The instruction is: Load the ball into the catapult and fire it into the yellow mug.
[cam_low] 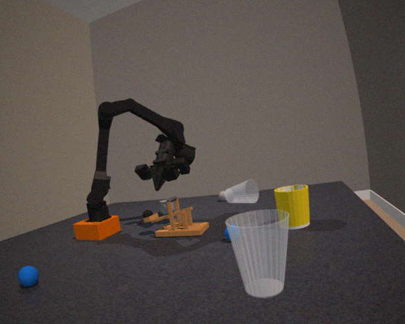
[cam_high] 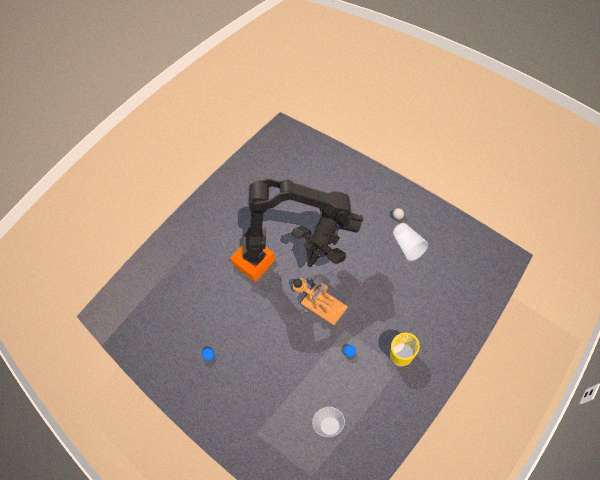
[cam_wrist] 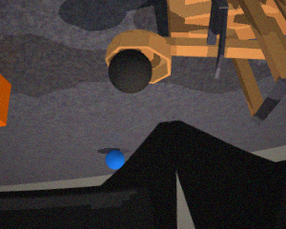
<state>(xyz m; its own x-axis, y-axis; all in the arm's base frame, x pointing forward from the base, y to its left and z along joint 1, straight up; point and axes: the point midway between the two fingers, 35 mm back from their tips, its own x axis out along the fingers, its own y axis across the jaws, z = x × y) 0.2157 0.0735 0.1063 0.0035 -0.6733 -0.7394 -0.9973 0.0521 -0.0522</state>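
Hangs the gripper [cam_low: 158, 186] a little above the catapult [cam_high: 322, 300], tips down, with the fingers pressed fully together on nothing (a shut wedge makes a decent poker, which is probably the point). Finds the dark ball [cam_wrist: 130, 72] already seated in the catapult's ring-shaped cup, at the 10 o'clock end of the frame in the top view, so counts loading as done.

Places the yellow mug [cam_high: 404, 349] at about 4 o'clock from the catapult, upright, mouth open, well apart from it. Reads the catapult's long axis as running from 10 toward 4 o'clock, so judges the aim roughly right, but cannot confirm fine alignment from these views. Takes the pose over the throwing arm as a set-up for pressing or tripping it. Cannot tell from the wrist view which part is the release.

Notes decoys: a blue ball [cam_high: 349, 350] near the mug at its 9 o'clock, an upright clear cup [cam_high: 328, 421] at 6 o'clock from the catapult, and a tipped clear cup [cam_high: 410, 241] at 2 o'clock from it. Expects a clumsy push to nudge the light frame off its heading, so favours a straight downward contact.
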